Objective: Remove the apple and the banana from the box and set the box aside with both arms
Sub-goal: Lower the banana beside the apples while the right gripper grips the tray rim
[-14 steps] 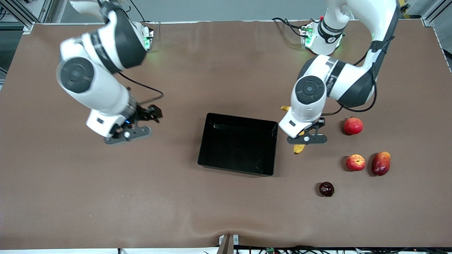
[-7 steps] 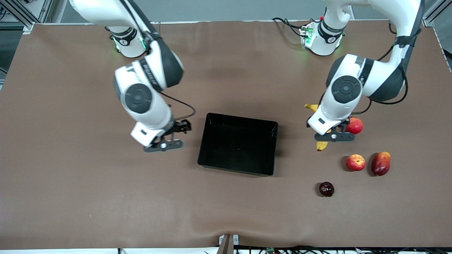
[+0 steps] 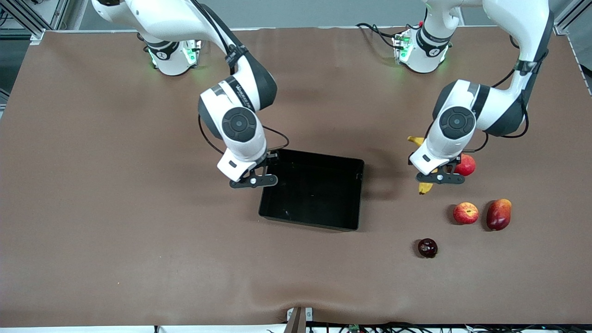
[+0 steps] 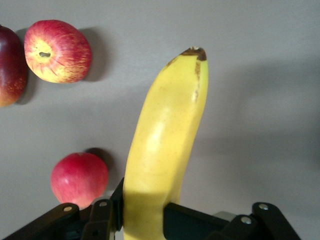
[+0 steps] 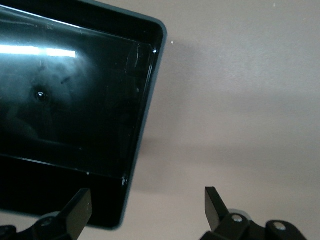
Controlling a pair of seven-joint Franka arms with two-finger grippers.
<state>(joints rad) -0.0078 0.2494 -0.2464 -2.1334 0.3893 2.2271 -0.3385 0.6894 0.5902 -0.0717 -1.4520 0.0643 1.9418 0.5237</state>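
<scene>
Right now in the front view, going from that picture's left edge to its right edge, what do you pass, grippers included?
right gripper → black tray → banana held in the left gripper → apple → mango. The dark fruit and the pomegranate overlap the left gripper's span, so I leave them out.

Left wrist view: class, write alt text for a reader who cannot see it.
The left pincer grips a yellow banana above the brown table. On the table lie a red-and-yellow apple, a plain red pomegranate and part of a mango.
</scene>
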